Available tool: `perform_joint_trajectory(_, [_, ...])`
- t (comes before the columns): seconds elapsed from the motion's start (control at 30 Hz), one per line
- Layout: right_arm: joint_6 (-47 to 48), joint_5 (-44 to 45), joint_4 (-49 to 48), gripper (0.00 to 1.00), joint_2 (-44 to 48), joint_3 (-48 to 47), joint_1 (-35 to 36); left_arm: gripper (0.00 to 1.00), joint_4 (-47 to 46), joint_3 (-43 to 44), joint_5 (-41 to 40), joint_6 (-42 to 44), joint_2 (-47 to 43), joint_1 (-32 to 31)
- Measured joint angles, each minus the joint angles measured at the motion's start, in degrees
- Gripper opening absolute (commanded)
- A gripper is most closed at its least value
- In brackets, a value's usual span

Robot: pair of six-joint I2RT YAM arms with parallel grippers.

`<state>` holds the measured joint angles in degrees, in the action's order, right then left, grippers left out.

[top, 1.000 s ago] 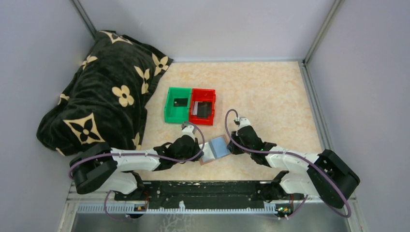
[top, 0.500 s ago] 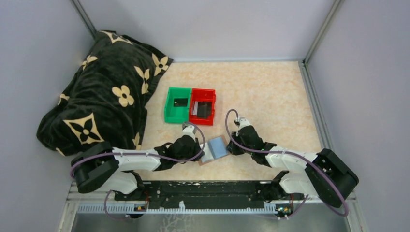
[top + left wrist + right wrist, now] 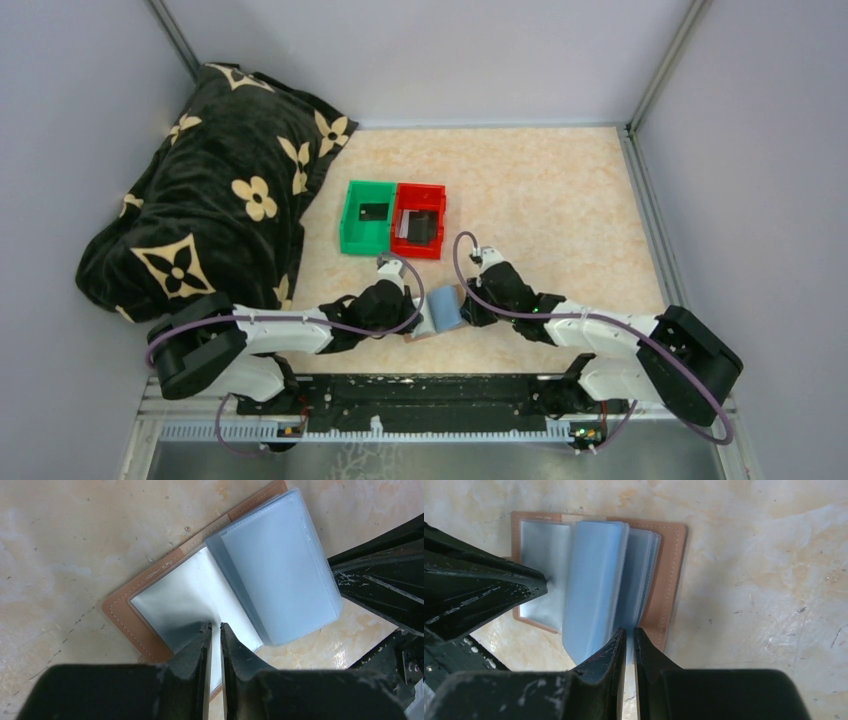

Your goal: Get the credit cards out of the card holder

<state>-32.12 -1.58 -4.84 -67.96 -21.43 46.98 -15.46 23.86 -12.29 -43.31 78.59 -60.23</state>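
Observation:
The card holder [image 3: 445,308] lies open on the table between my two grippers, tan outside with pale blue-grey sleeves. My left gripper [image 3: 418,318] is shut on a pale sleeve at its left half [image 3: 215,626]. My right gripper [image 3: 465,310] is shut on the edge of a blue sleeve [image 3: 629,630] and holds the sleeves [image 3: 594,580] up on edge over the tan cover [image 3: 669,580]. No card shows in the sleeves. A dark credit card [image 3: 373,212] lies in the green bin [image 3: 352,232]. Another card [image 3: 418,228] lies in the red bin [image 3: 437,205].
A black blanket with cream flowers [image 3: 210,190] is heaped at the back left. The two bins stand side by side just beyond the grippers. Grey walls close in the beige table [image 3: 560,200] on three sides.
My right gripper has moved left toward the left gripper, folding the blue sleeves up and over. The card holder looks narrower from above. The left arm has stayed put.

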Motion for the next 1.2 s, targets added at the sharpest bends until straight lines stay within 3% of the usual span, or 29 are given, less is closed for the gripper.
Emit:
perform_joint_trajectory(0.57, [-0.5,0.3,2.7,0.11,2.4,-4.3,3.1,0.18,-1.2,-2.3,0.0,-0.6,-2.0,0.0])
perform_joint_trajectory(1.2, [-1.5,-2.3,-2.8,0.09,-5.2,-8.6,8.4,0.20,2.2,-7.0,-0.5,-2.4,-9.9,0.0])
